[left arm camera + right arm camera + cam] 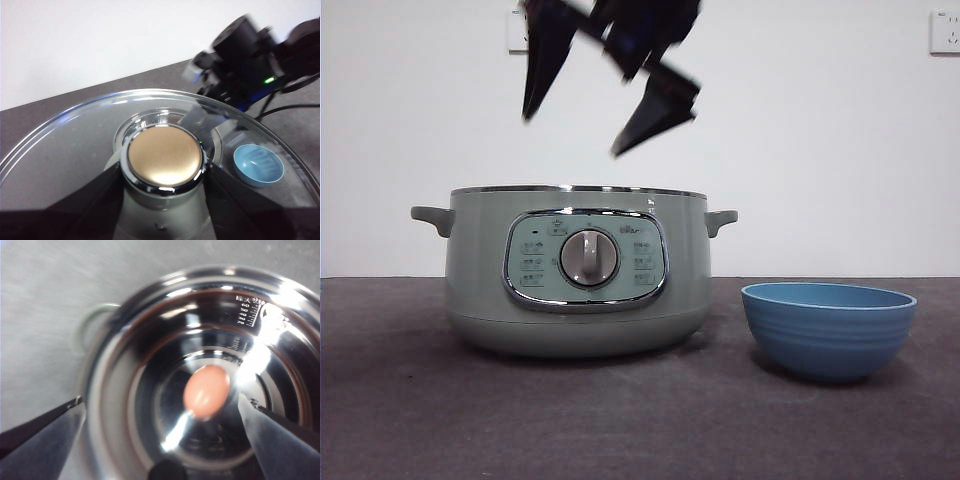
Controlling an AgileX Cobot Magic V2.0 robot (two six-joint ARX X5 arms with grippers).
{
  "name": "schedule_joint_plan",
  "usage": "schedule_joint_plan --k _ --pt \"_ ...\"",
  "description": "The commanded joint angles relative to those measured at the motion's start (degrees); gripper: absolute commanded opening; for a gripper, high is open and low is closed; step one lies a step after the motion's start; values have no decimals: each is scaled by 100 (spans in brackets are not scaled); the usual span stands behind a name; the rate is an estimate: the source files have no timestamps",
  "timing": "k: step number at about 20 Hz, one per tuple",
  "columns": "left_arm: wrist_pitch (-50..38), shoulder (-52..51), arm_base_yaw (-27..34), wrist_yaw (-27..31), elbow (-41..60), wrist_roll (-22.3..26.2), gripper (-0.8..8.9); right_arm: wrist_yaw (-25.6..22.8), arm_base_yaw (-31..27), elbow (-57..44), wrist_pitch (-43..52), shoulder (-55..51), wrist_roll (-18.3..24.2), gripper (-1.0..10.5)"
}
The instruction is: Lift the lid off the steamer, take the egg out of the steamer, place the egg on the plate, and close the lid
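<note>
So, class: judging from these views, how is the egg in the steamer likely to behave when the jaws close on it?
The egg looks smooth and rounded, so it may slip or roll on the steamer's shiny curved floor. Its shell is probably fragile; the right gripper, open above, should likely squeeze gently.

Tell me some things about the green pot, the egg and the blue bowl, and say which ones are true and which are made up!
1. The egg lies inside the steamer. True.
2. The lid sits on the steamer. False: the pot is open, and the left gripper is shut on the lid's knob, away from the pot.
3. The plate holds the egg. False: in the left wrist view it holds nothing.
4. The right gripper hangs open above the egg. True: one jaw shows on each side of it, touching nothing.
5. The plate stands on the table beside the steamer, apart from it. True.
</note>
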State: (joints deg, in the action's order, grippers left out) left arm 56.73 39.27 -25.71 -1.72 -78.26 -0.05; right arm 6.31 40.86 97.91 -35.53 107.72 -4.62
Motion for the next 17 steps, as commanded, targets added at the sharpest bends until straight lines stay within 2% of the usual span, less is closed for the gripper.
schedule_joint_plan --k 1,17 --pt "-306 -66 -7 -9 -87 -31 -8 -205 2 107 42 411 -46 564" --pt "-302 -66 -7 -168 -87 26 -8 -372 2 107 704 1237 -50 563"
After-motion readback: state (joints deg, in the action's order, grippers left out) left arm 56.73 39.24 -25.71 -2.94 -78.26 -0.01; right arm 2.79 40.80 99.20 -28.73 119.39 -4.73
